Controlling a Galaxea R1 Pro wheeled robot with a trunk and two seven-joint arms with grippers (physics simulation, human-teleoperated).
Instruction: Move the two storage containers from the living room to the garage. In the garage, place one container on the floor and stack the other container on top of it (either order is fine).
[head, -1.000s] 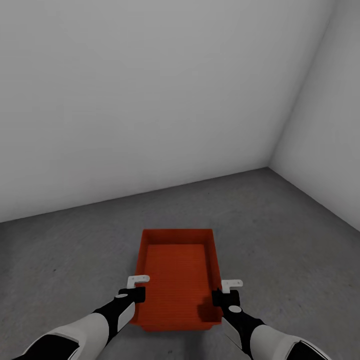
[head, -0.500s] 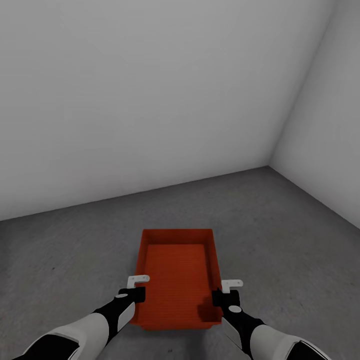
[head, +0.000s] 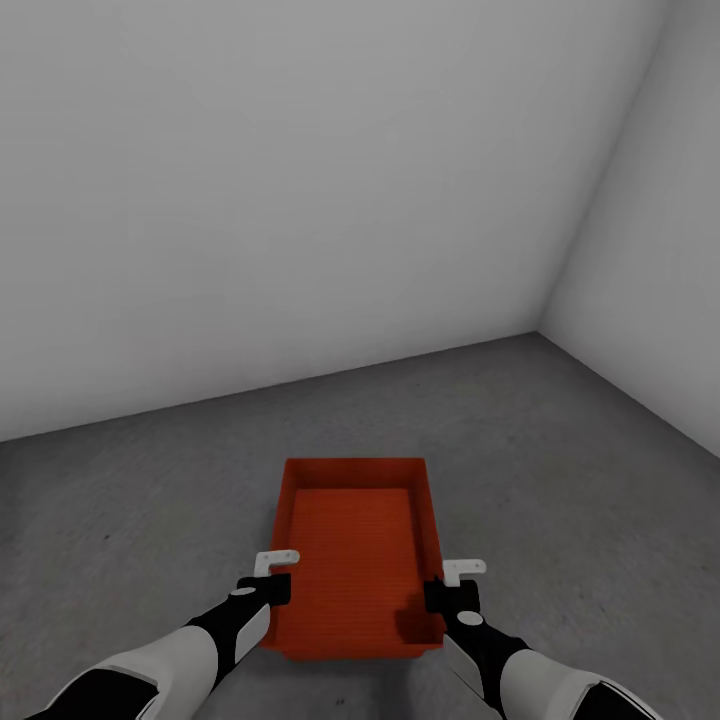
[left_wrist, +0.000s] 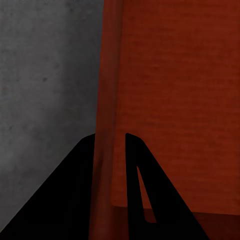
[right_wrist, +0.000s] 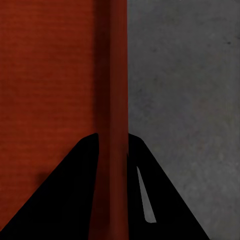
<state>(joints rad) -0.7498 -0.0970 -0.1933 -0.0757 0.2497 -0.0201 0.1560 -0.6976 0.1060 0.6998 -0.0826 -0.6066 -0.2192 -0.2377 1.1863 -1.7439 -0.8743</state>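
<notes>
Orange-red open-top bin, rectangular, finely ribbed walls and floor, empty inside, thin rim all round. Long axis runs straight away from the robot toward the white wall; short ends near and far, the far end looking narrower in the head view. It sits level, opening up, low over the grey concrete floor, centred between the two arms, with the corner where the two white walls meet well beyond it to the right; whether its base touches the floor cannot be told. Along its lower edges a darker ledge shows, possibly a second bin beneath, cannot tell. Left gripper is at the bin's left long wall near the close end; the left wrist view shows its two dark fingers one each side of the red rim, one outside over the concrete, one inside over the ribbed bin floor, clamped on the wall. Right gripper is at the right long wall, same height; the right wrist view shows its fingers straddling the rim likewise, pinching it. Both white-and-black forearms come in from the bottom of the head view.
</notes>
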